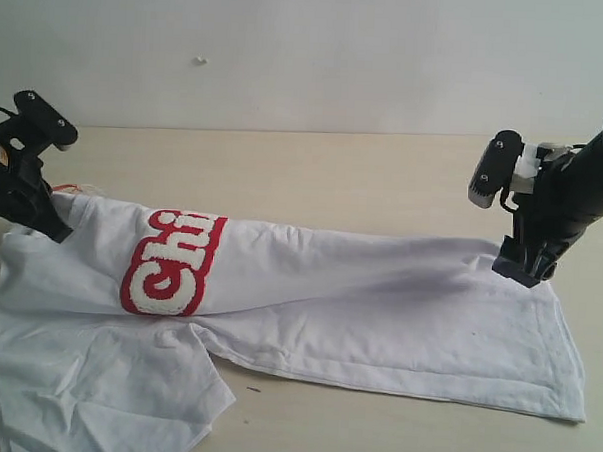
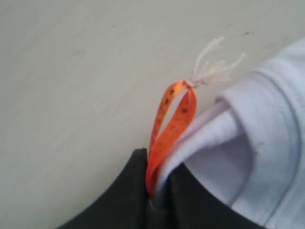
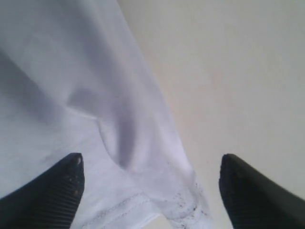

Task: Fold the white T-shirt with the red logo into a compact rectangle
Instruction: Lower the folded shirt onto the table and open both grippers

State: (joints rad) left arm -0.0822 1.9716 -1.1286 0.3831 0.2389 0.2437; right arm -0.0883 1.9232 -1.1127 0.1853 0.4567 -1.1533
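The white T-shirt (image 1: 378,309) lies stretched lengthwise across the table, its far half folded over toward the front. The red logo (image 1: 172,262) shows only its first letters at the fold. My left gripper (image 1: 49,225) is shut on the collar end of the shirt (image 2: 252,143), with the orange neck tag (image 2: 169,129) pinched between its jaws. My right gripper (image 1: 525,268) stands open over the hem corner (image 3: 190,202); its two fingertips (image 3: 71,176) are wide apart with the cloth lying between them, not pinched.
A loose sleeve (image 1: 104,398) bunches at the front left, near the table's front edge. The bare wooden tabletop (image 1: 314,177) runs behind the shirt to a white wall (image 1: 309,46).
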